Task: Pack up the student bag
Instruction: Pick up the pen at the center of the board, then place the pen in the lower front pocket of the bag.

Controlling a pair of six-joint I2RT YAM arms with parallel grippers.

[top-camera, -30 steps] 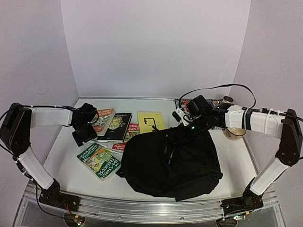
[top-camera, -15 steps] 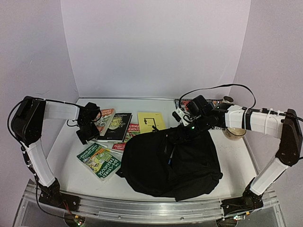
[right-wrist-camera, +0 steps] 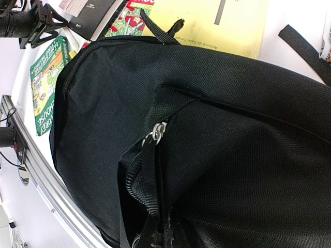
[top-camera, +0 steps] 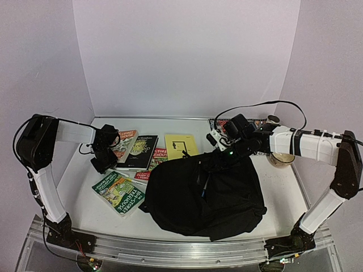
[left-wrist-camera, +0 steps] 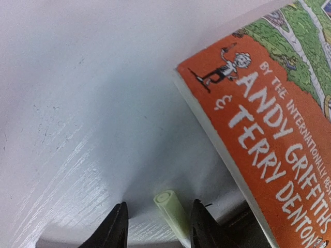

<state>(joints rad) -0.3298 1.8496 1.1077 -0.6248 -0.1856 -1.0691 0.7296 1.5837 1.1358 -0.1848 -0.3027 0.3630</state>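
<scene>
One large black backpack [top-camera: 207,195] is lying flat on the white table [top-camera: 79,192], right of the middle and towards the near edge. Its silver zipper pull [right-wrist-camera: 156,130] is showing in the right wrist view. The right claw [top-camera: 220,160] is reaching down onto the far top of the backpack. Its fingers are hidden, so I cannot tell whether they are spread or closed.

At least five books are lying to the left and behind:
- a yellow book [top-camera: 181,145], partly under the backpack's far edge
- a red book [top-camera: 159,156], peeking out beside a dark book [top-camera: 142,152]
- an orange-and-green book [top-camera: 127,140], farther left
- a green book [top-camera: 119,192], near the backpack's left side

The left claw [left-wrist-camera: 158,230] is hanging low over bare table, beside the orange-and-green book's corner. Its two fingers are spread apart, with one pale tube [left-wrist-camera: 170,209] lying between them. One beige bowl [top-camera: 281,160] is sitting near the right arm.
</scene>
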